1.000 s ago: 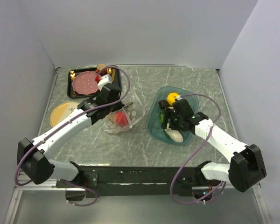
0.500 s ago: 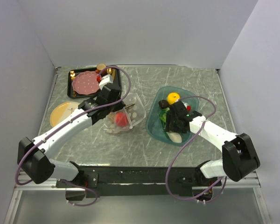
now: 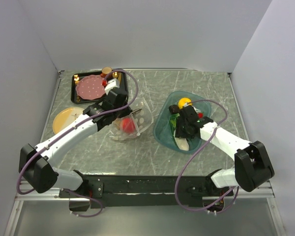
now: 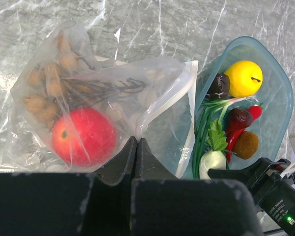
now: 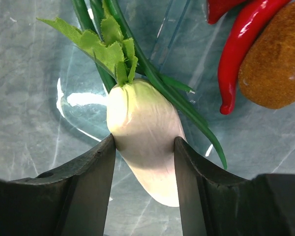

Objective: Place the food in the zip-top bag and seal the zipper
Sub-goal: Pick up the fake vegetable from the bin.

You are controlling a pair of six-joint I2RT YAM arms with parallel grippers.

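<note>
Grey marbled table (image 3: 152,152), white walls on three sides.

- Bag (image 4: 152,98): clear and crumpled, lying left of centre with its mouth turned toward the tray. Holds an apple (image 4: 83,137) and a nut cluster (image 4: 44,93).
- Zipper (image 4: 192,78): whitish strip along the mouth edge, gaping, not pressed together.
- Left gripper (image 4: 136,147): fingers closed tight together, pinching the bag's film at the near edge beside the apple.
- Tray (image 4: 280,98): teal, translucent, right of the bag. Holds a yellow fruit (image 4: 243,77), dark pieces (image 4: 219,86), a chili (image 5: 241,59), a brown oval (image 5: 278,64) and a radish (image 5: 145,118).
- Right gripper (image 5: 143,147): down inside the tray, one finger pressed to each side of the radish's white body, with the green leaves pointing away.
- Pink plate (image 3: 90,87): on a black tray (image 3: 130,91) at the far left.
- Yellow dish (image 3: 65,118): left edge of the table.
</note>
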